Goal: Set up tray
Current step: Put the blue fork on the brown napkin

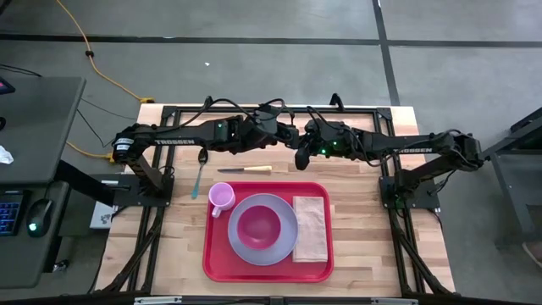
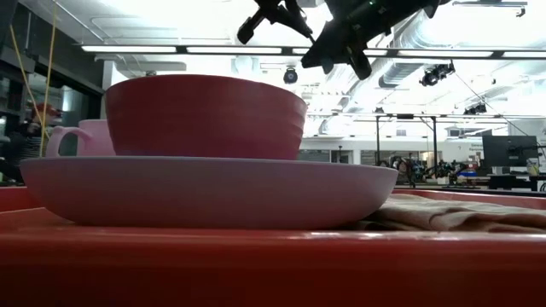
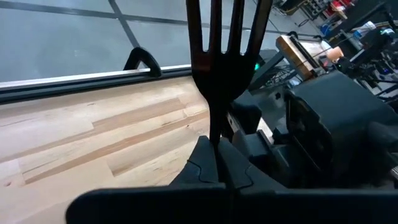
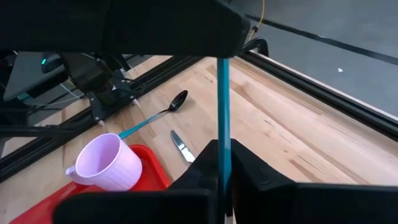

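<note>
Left tool [image 3: 214, 155]: clenched on fork [image 3: 224, 43], beyond tray [image 1: 216, 258] far rim | Right tool [image 4: 224, 165]: gripping teal handle [image 4: 224, 112], there too | Knife [image 1: 246, 169], spoon [image 1: 197, 180]: table [image 1: 182, 246], beside that rim

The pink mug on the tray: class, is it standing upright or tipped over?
Upright. The pink mug shows its round open mouth facing up in the high view, and it stands on the red tray beside the plate.

Spoon [image 1: 198, 176] and knife [image 1: 246, 169] lie on table [image 1: 364, 254].
</note>
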Controlling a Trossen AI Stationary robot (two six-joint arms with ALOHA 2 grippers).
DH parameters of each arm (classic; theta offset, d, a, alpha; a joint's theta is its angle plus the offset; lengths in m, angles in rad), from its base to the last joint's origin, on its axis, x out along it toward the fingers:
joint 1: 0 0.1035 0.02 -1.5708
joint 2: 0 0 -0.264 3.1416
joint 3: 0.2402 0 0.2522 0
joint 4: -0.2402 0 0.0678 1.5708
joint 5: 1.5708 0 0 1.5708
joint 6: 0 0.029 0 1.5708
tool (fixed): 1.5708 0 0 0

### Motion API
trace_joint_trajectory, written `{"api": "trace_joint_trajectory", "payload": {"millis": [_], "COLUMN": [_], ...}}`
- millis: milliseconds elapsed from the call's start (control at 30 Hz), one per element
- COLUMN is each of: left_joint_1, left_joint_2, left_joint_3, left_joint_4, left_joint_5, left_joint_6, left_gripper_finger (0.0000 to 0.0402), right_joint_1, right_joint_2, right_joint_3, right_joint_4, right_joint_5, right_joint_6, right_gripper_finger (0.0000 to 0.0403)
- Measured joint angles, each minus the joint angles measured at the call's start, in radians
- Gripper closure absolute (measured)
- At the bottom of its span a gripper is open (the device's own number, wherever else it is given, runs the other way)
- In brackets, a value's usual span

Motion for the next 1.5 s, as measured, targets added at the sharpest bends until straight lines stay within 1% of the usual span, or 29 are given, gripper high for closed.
{"api": "trace_joint_trajectory", "payload": {"millis": [233,767,1133,1233,1367,1500], "left_joint_1": [0.000,0.000,0.000,0.000,-0.005,-0.002], "left_joint_2": [0.000,0.000,0.000,0.000,0.000,0.000], "left_joint_3": [0.000,0.002,0.002,0.002,0.000,0.000], "left_joint_4": [-0.008,0.000,0.001,0.005,0.005,0.011], "left_joint_5": [0.016,0.066,0.098,0.098,0.124,0.125], "left_joint_6": [0.000,0.027,0.050,0.056,0.056,0.053], "left_gripper_finger": [0.0378,0.0374,0.0371,0.0350,0.0294,0.0239], "right_joint_1": [0.000,0.000,0.000,0.000,-0.003,-0.002], "right_joint_2": [0.000,-0.037,-0.040,-0.040,-0.042,-0.042], "right_joint_3": [0.000,0.000,0.000,0.000,0.000,0.000], "right_joint_4": [-0.003,-0.045,-0.059,-0.059,-0.054,-0.064], "right_joint_5": [0.004,0.003,-0.001,0.001,0.031,0.030], "right_joint_6": [0.026,0.074,0.100,0.102,0.113,0.122], "right_gripper_finger": [0.0402,0.0403,0.0403,0.0403,0.0402,0.0402]}}
